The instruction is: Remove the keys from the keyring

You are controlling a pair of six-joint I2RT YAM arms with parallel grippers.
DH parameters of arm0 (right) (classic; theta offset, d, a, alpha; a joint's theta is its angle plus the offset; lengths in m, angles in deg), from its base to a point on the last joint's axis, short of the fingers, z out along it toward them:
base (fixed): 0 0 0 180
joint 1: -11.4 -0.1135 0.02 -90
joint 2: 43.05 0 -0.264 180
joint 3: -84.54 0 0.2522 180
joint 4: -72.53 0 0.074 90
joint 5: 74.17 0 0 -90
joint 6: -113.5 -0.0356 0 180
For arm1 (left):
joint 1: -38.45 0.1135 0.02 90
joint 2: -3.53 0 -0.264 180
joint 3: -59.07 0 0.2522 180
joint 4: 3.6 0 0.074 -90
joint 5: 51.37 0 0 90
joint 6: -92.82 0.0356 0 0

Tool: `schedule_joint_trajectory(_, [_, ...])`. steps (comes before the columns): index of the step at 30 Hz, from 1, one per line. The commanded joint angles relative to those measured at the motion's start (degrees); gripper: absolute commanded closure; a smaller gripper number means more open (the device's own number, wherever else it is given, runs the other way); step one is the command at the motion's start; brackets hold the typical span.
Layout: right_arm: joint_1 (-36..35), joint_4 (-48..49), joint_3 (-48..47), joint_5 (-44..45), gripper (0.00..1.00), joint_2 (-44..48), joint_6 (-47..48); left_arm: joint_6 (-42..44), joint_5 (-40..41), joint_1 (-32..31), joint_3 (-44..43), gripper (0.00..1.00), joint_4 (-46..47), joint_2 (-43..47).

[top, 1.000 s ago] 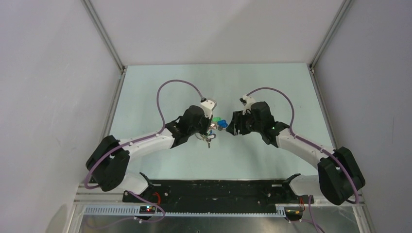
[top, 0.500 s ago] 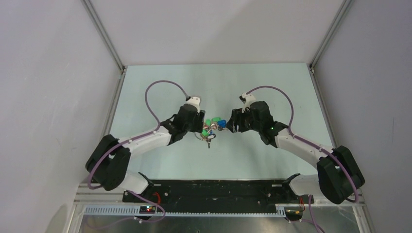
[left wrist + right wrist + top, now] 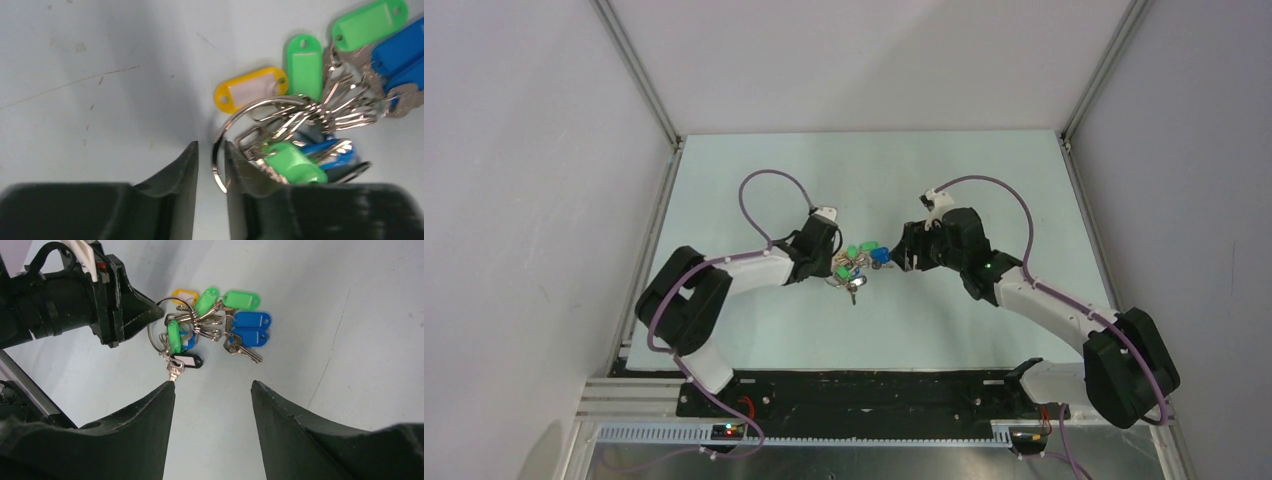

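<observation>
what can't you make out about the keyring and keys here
- left wrist view: keyring lower arc hidden behind right pincer finger; blue tags cut by the right edge.
- top view: single keys too small to separate.
- right wrist view: left pincer tip overlaps the keyring; contact unclear.

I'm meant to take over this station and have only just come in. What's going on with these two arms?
The bunch of keys lies on the table between the arms, and none looks to be off the keyring yet. The left gripper is down at the bunch with its jaws narrowly apart and the ring's edge in the gap, not clamped. The right gripper hangs open over the table beside the keys, holding nothing.
</observation>
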Motion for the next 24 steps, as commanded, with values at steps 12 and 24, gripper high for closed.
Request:
schedule_joint_trajectory(12, [1.18,3.61,0.93,-1.42,0.42,7.47,2.24,16.36,7.24,-7.62,-0.63,1.0,1.94,18.83])
schedule_joint_trajectory(24, [0.76,12.28,1.02,-11.55,0.36,19.76,16.71,30.98,5.06,-12.01,1.33,1.0,13.06,33.08])
